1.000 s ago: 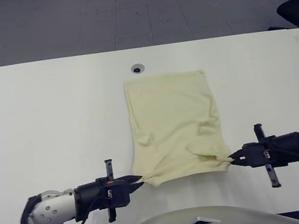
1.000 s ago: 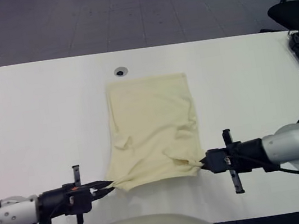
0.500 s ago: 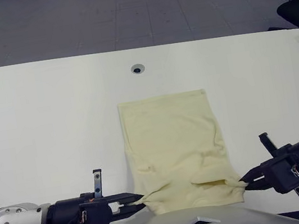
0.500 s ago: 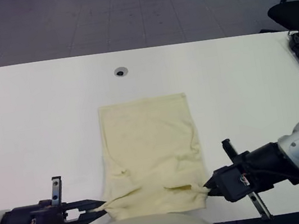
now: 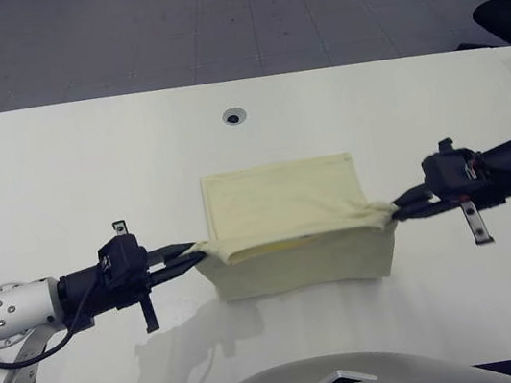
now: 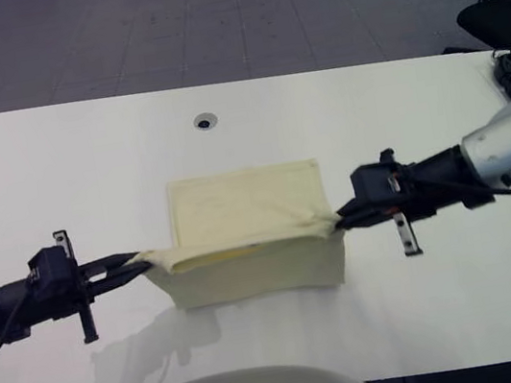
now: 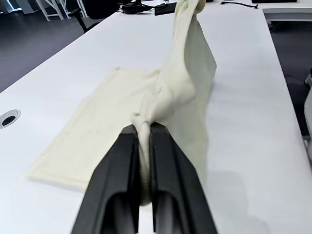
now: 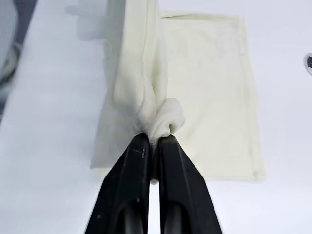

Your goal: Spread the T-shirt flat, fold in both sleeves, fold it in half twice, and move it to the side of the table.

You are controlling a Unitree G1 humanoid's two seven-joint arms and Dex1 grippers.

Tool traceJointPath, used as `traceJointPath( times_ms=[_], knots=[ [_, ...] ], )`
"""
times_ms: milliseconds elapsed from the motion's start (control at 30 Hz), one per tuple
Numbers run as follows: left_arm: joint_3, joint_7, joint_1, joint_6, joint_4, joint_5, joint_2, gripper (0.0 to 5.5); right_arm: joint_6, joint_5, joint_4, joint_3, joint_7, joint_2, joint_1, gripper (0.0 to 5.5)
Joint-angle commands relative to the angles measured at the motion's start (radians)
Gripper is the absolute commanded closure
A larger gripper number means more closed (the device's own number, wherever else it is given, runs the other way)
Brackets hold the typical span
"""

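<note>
- T-shirt [image 5: 281, 197] is located mid-table, far half flat, near half lifted and draped.
- One near corner is pinched tight by left gripper [image 5: 195, 251], the other by right gripper [image 5: 400, 208].
- Held edge runs 9-to-3 between the grippers; the flat far edge lies toward 12 from both, so neither arm is judged nearer.
- White table [image 5: 66, 163] is smooth; cable hole [image 5: 235, 116] sits at 12.
- Dark floor and a chair [image 5: 510, 15] are seen at 2.

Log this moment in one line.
half-fold | left gripper: shut on T-shirt corner, off table | right gripper: same | far edge: on table
</note>
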Motion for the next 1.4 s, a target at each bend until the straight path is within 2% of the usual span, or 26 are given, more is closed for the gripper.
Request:
traceJointPath(
  times_ms=[33, 200, 333, 600, 867, 1200, 1233, 1267, 1400],
  knots=[
    [-0.116, 0.042, -0.146, 0.004, 0.086, 0.113, -0.044, 5.42, -0.018, -0.079, 0.099, 0.111, -0.023, 0.098, -0.117, 5.45],
    [-0.208, 0.114, -0.314, -0.087, 0.217, 0.274, -0.136, 5.42, -0.108, -0.24, 0.281, 0.257, -0.067, 0.255, -0.237, 5.45],
    [-0.283, 0.129, -0.414, -0.196, 0.36, 0.395, -0.193, 5.42, -0.152, -0.334, 0.387, 0.3, -0.111, 0.318, -0.256, 5.45],
    [-0.328, 0.197, -0.493, -0.35, 0.55, 0.528, -0.287, 5.42, -0.225, -0.424, 0.469, 0.299, -0.123, 0.351, -0.253, 5.45],
    [-0.368, 0.263, -0.562, -0.49, 0.725, 0.622, -0.371, 5.42, -0.122, -0.439, 0.523, 0.275, -0.164, 0.403, -0.272, 5.45],
    [-0.399, 0.283, -0.589, -0.568, 0.85, 0.653, -0.437, 5.42, -0.086, -0.459, 0.577, 0.285, -0.214, 0.47, -0.259, 5.45],
    [-0.401, 0.297, -0.592, -0.566, 0.859, 0.663, -0.446, 5.05, -0.082, -0.462, 0.58, 0.286, -0.222, 0.479, -0.255, 5.45],
    [-0.403, 0.313, -0.596, -0.565, 0.869, 0.675, -0.454, 4.99, -0.082, -0.468, 0.586, 0.286, -0.234, 0.488, -0.254, 5.09],
    [-0.4, 0.363, -0.612, -0.551, 0.921, 0.687, -0.5, 4.24, -0.096, -0.497, 0.645, 0.273, -0.327, 0.551, -0.257, 4.47]
  ],
)
